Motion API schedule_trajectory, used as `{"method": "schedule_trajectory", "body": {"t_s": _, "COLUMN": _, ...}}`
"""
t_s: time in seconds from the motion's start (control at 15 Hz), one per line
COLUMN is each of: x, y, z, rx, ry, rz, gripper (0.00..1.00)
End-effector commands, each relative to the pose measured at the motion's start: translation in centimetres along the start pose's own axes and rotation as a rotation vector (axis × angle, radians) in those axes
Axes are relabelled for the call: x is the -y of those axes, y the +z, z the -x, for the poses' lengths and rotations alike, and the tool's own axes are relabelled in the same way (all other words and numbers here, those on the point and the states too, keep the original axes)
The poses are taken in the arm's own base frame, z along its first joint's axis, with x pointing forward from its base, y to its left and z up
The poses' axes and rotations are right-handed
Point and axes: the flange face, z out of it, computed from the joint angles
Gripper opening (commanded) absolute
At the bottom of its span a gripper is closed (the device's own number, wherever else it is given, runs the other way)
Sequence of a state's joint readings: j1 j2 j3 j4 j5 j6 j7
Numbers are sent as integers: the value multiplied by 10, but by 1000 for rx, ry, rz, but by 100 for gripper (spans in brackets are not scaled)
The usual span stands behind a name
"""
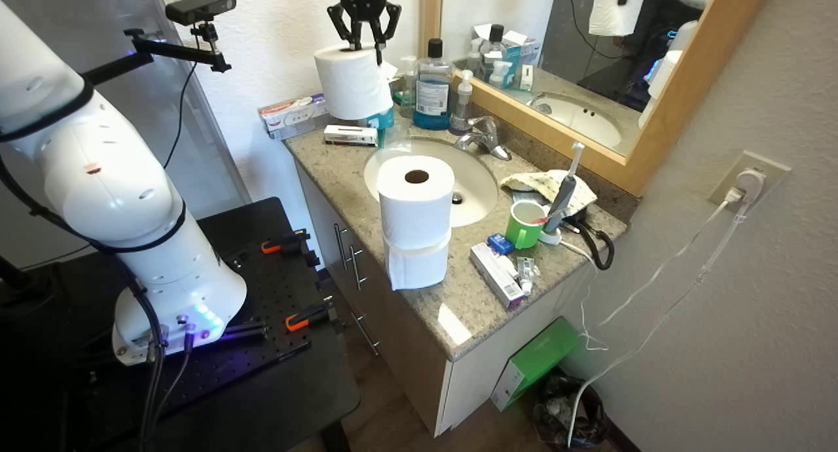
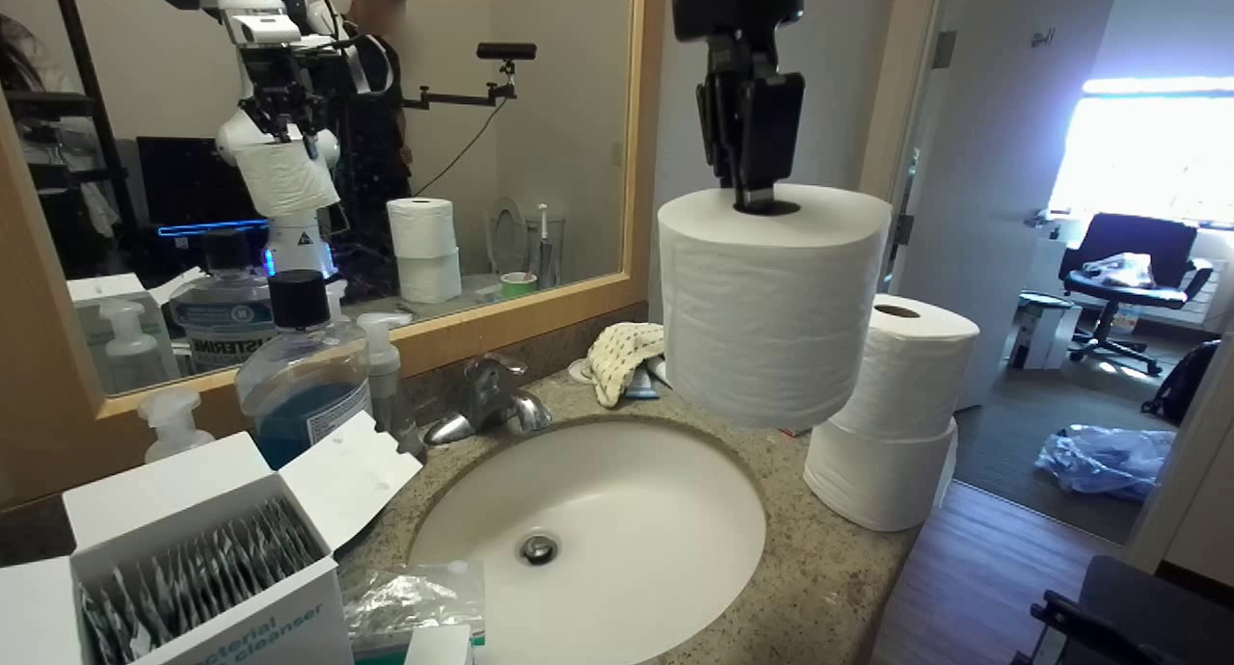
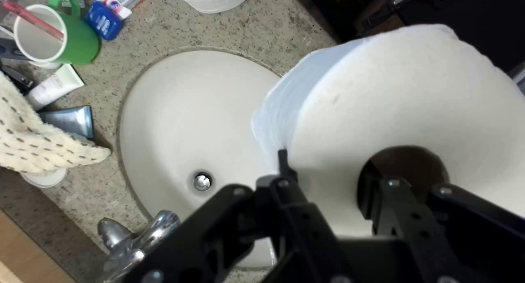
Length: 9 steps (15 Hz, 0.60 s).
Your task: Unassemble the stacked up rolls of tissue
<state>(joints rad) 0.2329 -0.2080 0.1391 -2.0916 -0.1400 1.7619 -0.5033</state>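
Black fingers (image 3: 301, 213) pinching the wall of a raised tissue roll (image 2: 771, 318); in the wrist view one finger reaches into the dark core and its partner presses the outer face. The raised tissue roll hangs in the air, apart from a two-roll stack (image 2: 911, 385). In that stack, visible in both exterior views, the upper roll (image 1: 416, 206) rests directly on the lower roll (image 1: 419, 268), which stands on the speckled table (image 1: 461, 278) just beside the oval basin (image 2: 636, 530). A chrome faucet (image 1: 484, 137) occupies the basin's mirror side, with a bottle of blue liquid (image 1: 432, 92) and an open box of packets (image 2: 280, 607) near it. Across the basin from the bottle are a green mug (image 1: 527, 232), an electric toothbrush (image 1: 561, 200) and a long carton (image 1: 499, 275). A wood-framed mirror (image 2: 540, 164) reflects the fingers and the raised tissue roll.
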Motion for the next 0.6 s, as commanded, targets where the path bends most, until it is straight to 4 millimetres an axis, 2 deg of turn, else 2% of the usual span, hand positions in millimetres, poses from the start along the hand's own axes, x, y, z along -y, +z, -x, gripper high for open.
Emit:
{"method": "schedule_trajectory", "body": {"t_s": 0.0, "x": 8, "y": 11, "z": -23, "rx": 36, "ry": -13, "rz": 22, "gripper": 12}}
{"method": "schedule_trajectory", "body": {"t_s": 0.27, "x": 11, "y": 33, "z": -42, "rx": -7, "ry": 15, "rz": 84, "gripper": 12}}
{"method": "schedule_trajectory", "body": {"t_s": 0.53, "x": 4, "y": 60, "z": -48, "rx": -44, "ry": 47, "rz": 97, "gripper": 12}}
